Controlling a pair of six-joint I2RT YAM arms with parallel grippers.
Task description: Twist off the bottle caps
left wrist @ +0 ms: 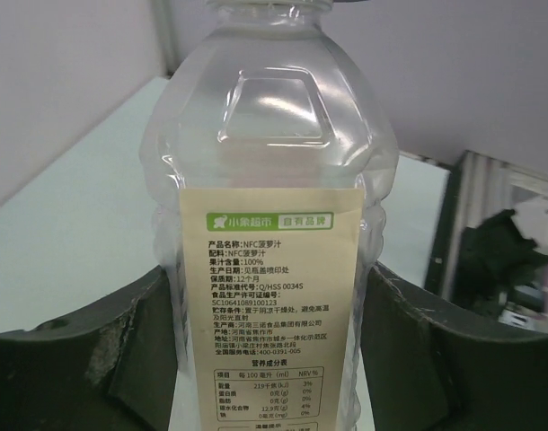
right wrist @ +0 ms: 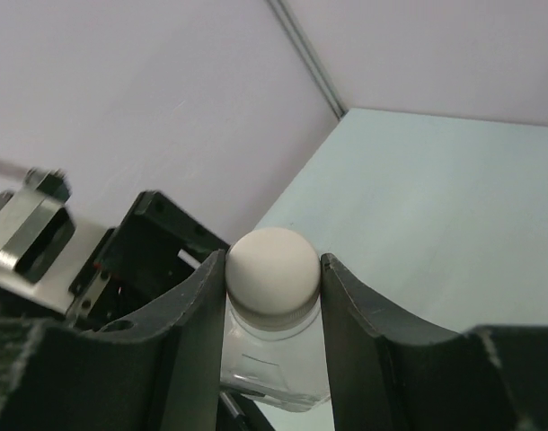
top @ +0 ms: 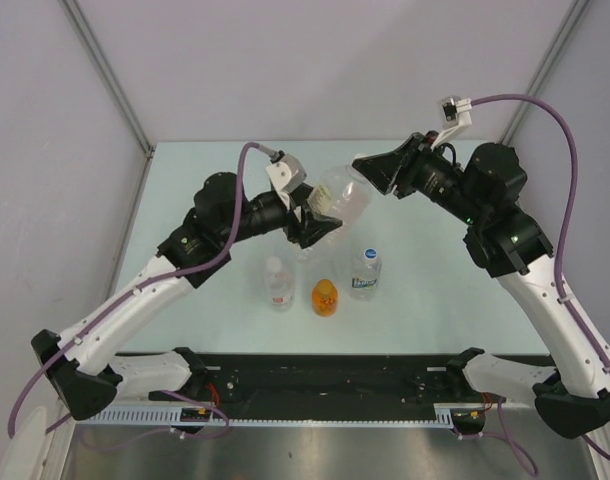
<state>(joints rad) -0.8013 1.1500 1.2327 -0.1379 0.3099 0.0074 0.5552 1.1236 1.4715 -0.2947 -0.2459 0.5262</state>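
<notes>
My left gripper [top: 310, 228] is shut on the large clear jug-like bottle [top: 341, 200] and holds it tilted above the table; its cream label shows in the left wrist view [left wrist: 269, 305] between my dark fingers [left wrist: 85, 368]. My right gripper [top: 370, 170] is shut on the jug's white cap [right wrist: 274, 269], with a finger [right wrist: 198, 332] pressed on each side. On the table stand the small red-labelled bottle [top: 279, 283] with a white cap, the small orange bottle [top: 325, 297] with an orange-brown cap, and the blue-labelled bottle [top: 365, 271] with a blue cap [top: 369, 253].
The pale green table [top: 205, 180] is walled by white panels at the back and sides. The black rail with both arm bases [top: 325, 385] runs along the near edge. Purple cables [top: 545, 110] loop above the arms.
</notes>
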